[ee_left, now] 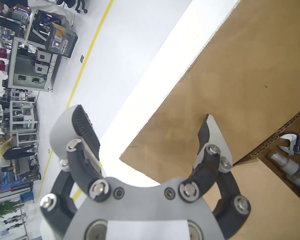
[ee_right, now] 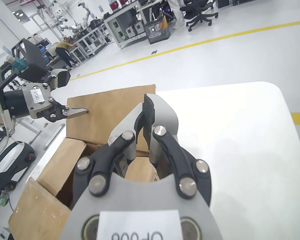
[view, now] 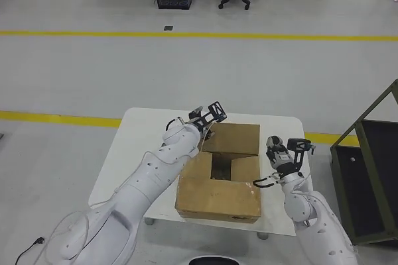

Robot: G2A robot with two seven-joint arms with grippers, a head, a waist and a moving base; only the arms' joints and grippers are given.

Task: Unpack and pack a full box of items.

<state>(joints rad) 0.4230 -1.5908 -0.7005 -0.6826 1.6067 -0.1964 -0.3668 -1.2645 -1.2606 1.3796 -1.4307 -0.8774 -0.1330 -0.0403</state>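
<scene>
Currently: left gripper (ee_left: 143, 123) spread wide at far flap (view: 237, 137) of box (view: 219, 193); right gripper (ee_right: 147, 106) pinched together, empty, beside box.

Overhead downward, both wrists close, sharing box (view: 215, 197)

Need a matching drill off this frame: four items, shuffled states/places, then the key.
Items:
1. left gripper
2. right gripper
3. wrench
4. table

States/places:
a. lying inside the cardboard box
b. shut
c. white, under the box
d. open, at the far flap

Pairs: 1-d, 2-b, 3-a, 4-c
</scene>
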